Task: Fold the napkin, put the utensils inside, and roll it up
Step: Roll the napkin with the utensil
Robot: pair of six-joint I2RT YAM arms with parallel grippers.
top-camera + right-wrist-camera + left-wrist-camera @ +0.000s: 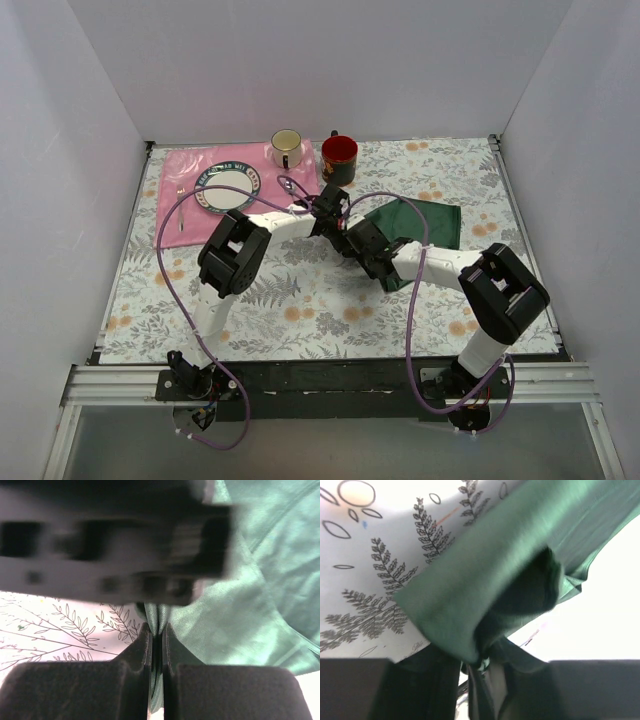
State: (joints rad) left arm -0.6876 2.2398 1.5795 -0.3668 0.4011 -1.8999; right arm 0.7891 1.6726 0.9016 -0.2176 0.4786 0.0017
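The dark green napkin (428,220) lies right of the table's middle, its near-left edge lifted. My left gripper (334,212) is opening around a bunched edge of it; in the left wrist view the cloth (485,575) hangs in a fold from the gripper (482,666). My right gripper (352,238) is right beside it, shut on a pinched fold of the napkin (240,585) between its dark pads (134,650). A silver utensil head (287,183) shows just behind the left arm; its handle is mostly hidden.
A pink placemat (172,175) at the back left holds a plate (227,188) and a small all-silver fork (181,206). A cream mug (286,148) and a red mug (339,158) stand at the back. The left arm's blurred body (115,540) fills the top of the right wrist view.
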